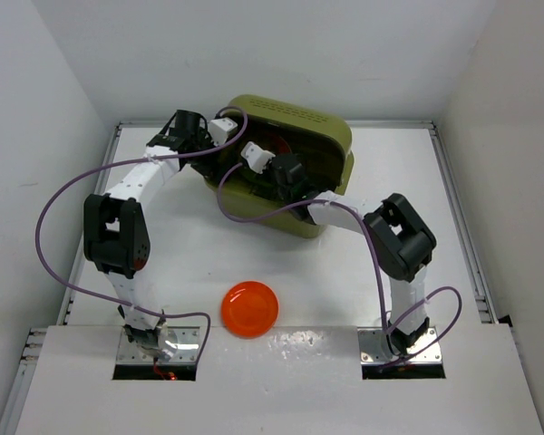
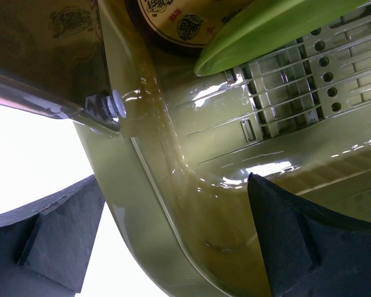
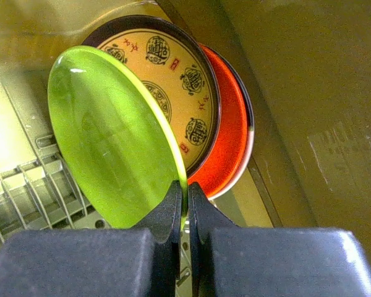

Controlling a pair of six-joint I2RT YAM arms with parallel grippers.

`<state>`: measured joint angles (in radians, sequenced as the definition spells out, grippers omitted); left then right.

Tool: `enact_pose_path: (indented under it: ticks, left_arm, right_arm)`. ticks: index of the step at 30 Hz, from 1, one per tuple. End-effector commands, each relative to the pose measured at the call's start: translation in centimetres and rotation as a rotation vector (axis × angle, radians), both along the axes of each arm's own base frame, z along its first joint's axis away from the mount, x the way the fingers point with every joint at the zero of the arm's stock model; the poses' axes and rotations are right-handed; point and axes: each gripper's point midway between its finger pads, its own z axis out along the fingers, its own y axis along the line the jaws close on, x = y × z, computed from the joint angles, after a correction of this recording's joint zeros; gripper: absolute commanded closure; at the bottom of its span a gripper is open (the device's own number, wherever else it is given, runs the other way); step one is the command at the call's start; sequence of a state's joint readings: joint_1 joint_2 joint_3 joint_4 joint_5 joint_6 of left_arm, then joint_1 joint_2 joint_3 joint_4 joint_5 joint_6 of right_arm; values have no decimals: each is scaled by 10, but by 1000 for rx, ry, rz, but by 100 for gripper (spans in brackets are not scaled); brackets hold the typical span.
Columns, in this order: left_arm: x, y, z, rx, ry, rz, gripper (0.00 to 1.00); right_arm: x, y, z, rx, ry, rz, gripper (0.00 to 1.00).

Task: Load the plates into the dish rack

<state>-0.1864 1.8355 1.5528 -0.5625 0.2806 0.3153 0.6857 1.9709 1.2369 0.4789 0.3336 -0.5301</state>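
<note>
My right gripper [image 3: 187,193] pinches the green plate [image 3: 111,136], upright against the brown plate [image 3: 173,74]; my left gripper [image 2: 176,185] is spread wide.

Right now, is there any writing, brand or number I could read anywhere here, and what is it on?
Nothing legible enough to quote.
Patterned plate: round seal emblems and small characters, too stylised to read.
Dish rack back wall: a row of dark marks, too small to read.
</note>
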Motion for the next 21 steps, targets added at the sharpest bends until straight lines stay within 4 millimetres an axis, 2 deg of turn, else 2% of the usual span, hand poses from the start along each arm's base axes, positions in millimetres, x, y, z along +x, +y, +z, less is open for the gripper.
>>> enact_pose_path:
  ticks: [1, 4, 12, 15, 17, 21]
  left_arm:
    - [-11, -3, -20, 2, 66, -31, 0]
    - [-13, -2, -20, 2, 66, -31, 0]
    - [-16, -3, -21, -5, 68, -37, 0]
    - [-18, -3, -24, -4, 77, -37, 0]
    - [-16, -3, -19, -7, 57, -37, 0]
    - [-21, -2, -21, -6, 66, -37, 0]
  right_arm:
    - [-1, 7, -6, 26, -3, 7, 100]
    - [-2, 4, -11, 15, 3, -4, 100]
    - [-1, 2, -7, 19, -10, -34, 65]
    - [0, -2, -5, 14, -15, -51, 64]
    - [-1, 0, -1, 17, -23, -46, 64]
    - [1, 5, 13, 23, -50, -41, 51]
